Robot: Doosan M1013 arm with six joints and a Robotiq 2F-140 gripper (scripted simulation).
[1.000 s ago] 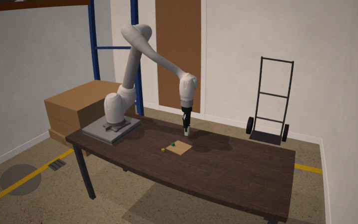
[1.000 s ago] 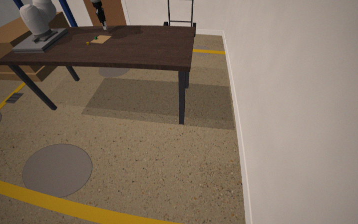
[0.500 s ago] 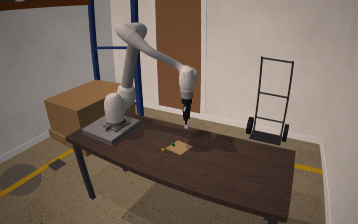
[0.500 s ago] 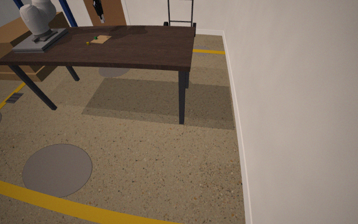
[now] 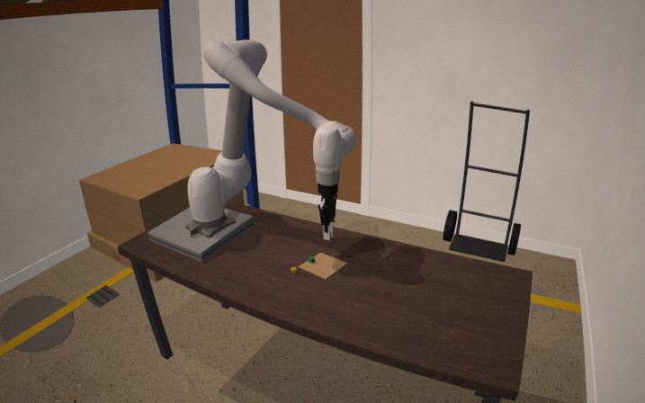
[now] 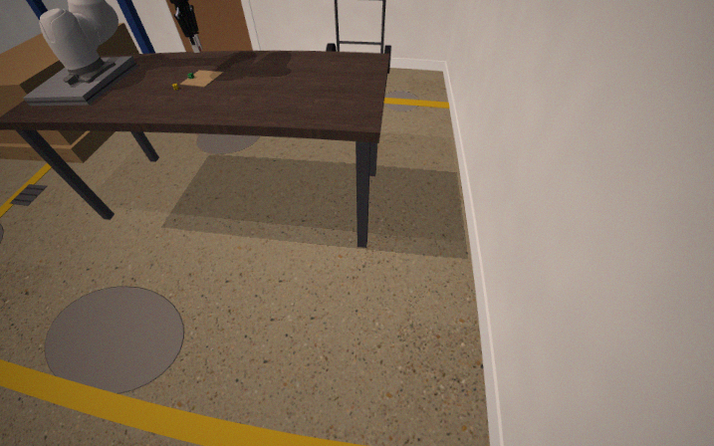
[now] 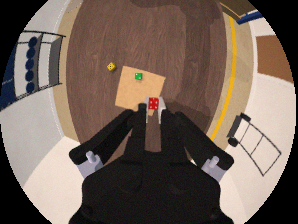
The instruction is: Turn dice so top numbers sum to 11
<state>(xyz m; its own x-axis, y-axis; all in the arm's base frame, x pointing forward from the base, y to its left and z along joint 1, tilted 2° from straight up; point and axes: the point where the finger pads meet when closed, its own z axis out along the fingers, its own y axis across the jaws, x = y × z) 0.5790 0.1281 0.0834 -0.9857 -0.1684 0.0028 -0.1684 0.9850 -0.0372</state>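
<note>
My gripper (image 5: pixel 327 235) (image 6: pixel 196 43) (image 7: pixel 153 102) is shut on the red die (image 7: pixel 153 103), raised above the table near the mat's edge. The face of the red die towards the wrist camera shows several white pips; its other faces are hidden. The green die (image 5: pixel 311 259) (image 6: pixel 190 76) (image 7: pixel 138 76) sits on the tan mat (image 5: pixel 326 268) (image 6: pixel 204 79) (image 7: pixel 131 95), near one edge; its pips are too small to read surely. The yellow die (image 5: pixel 293 270) (image 6: pixel 175 87) (image 7: pixel 111 66) lies on the table, off the mat, with several dark pips on top. The mat lies flat.
The dark wooden table (image 5: pixel 415 320) (image 6: pixel 293 105) carries the arm's grey base plate (image 5: pixel 174 235) (image 6: pixel 43 94) at one end. Cardboard boxes (image 5: pixel 114 190) stand behind that end. A hand truck (image 5: pixel 489 173) (image 7: pixel 257 145) stands on the floor beyond the table.
</note>
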